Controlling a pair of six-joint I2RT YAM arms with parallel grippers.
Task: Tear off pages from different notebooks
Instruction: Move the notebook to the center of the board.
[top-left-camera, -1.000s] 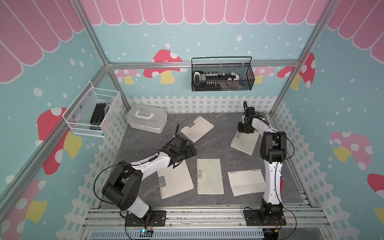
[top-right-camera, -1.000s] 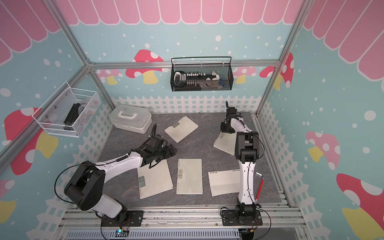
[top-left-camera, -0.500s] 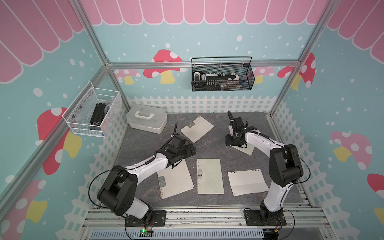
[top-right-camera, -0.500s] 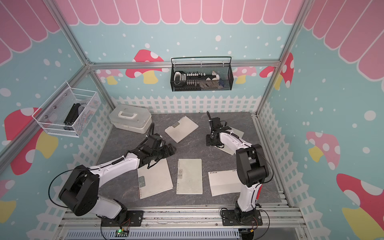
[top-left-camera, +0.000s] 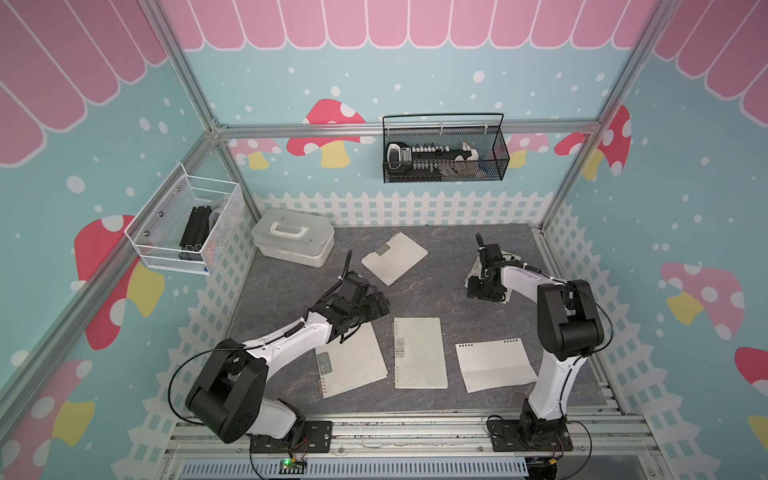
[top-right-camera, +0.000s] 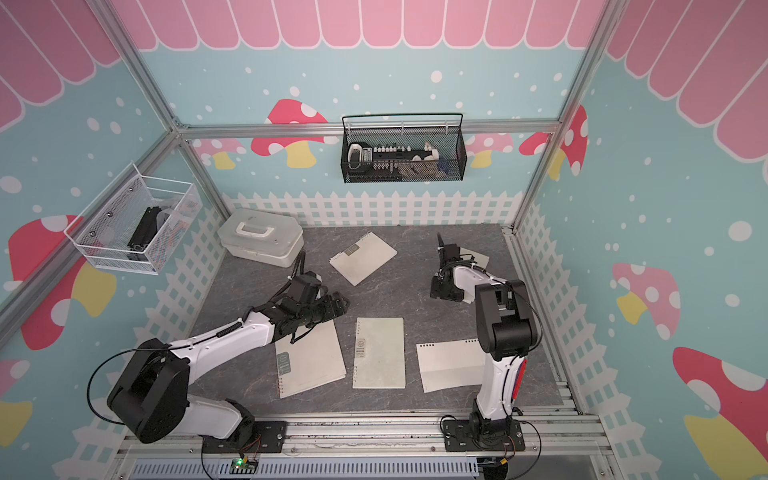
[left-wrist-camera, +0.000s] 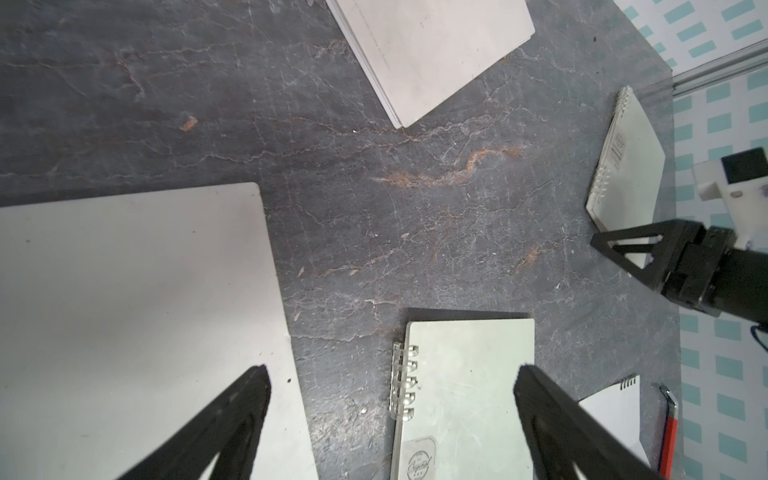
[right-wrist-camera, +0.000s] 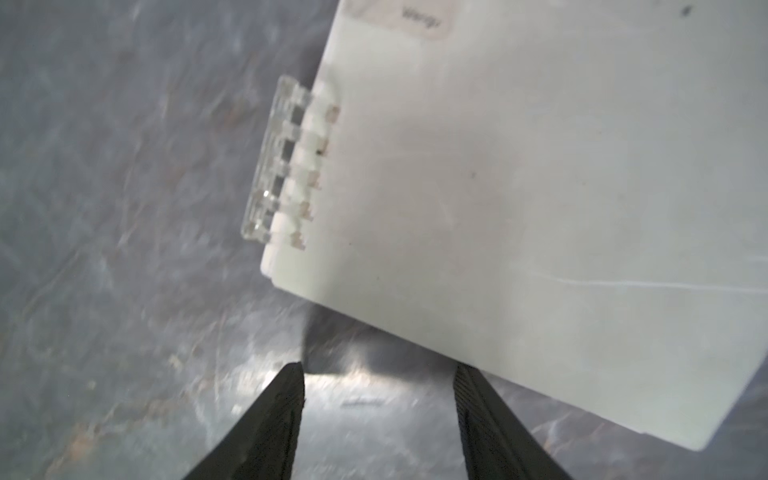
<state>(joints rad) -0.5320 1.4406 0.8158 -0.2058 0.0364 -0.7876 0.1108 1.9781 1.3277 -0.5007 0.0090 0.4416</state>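
Note:
Three notebooks lie in plain sight in both top views: a large one (top-left-camera: 351, 365) at the front left, one in the middle (top-left-camera: 419, 353) and one at the back (top-left-camera: 395, 257). The right arm covers most of another notebook (top-right-camera: 473, 257) at the back right. A loose page (top-left-camera: 494, 365) with torn holes lies at the front right. My left gripper (top-left-camera: 380, 305) hovers open above the gap between the large notebook (left-wrist-camera: 124, 311) and the middle notebook (left-wrist-camera: 469, 395). My right gripper (right-wrist-camera: 380, 370) is open and empty, just off the corner of the right notebook (right-wrist-camera: 519, 187).
A white plastic box (top-left-camera: 293, 237) with a handle stands at the back left. A black wire basket (top-left-camera: 444, 153) and a white wire basket (top-left-camera: 187, 224) hang on the walls. A red-handled tool (top-right-camera: 519, 378) lies by the right arm's base. A white picket fence rims the mat.
The right gripper has swung from the back of the right notebook toward its near corner, and its jaws stand wider. The left arm has barely shifted.

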